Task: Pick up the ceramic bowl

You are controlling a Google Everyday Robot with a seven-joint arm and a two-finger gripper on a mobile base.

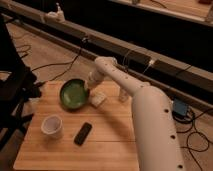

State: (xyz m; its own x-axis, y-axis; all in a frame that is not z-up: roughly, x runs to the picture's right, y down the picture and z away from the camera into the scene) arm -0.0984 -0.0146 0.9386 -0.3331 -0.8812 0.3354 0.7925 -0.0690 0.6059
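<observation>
The ceramic bowl [73, 94], glossy green inside with a dark rim, sits at the back left of the wooden table [110, 145]. My gripper [90, 86] is at the end of the white arm [145, 115], which reaches in from the right. It is low at the bowl's right rim, touching or nearly touching it. I cannot tell whether the bowl rests flat or is slightly tipped.
A white paper cup [51, 125] stands at the front left. A black flat device [83, 133] lies right of it. A small white block [98, 99] lies just right of the bowl. A black chair [15, 90] stands left of the table, with cables on the floor behind it.
</observation>
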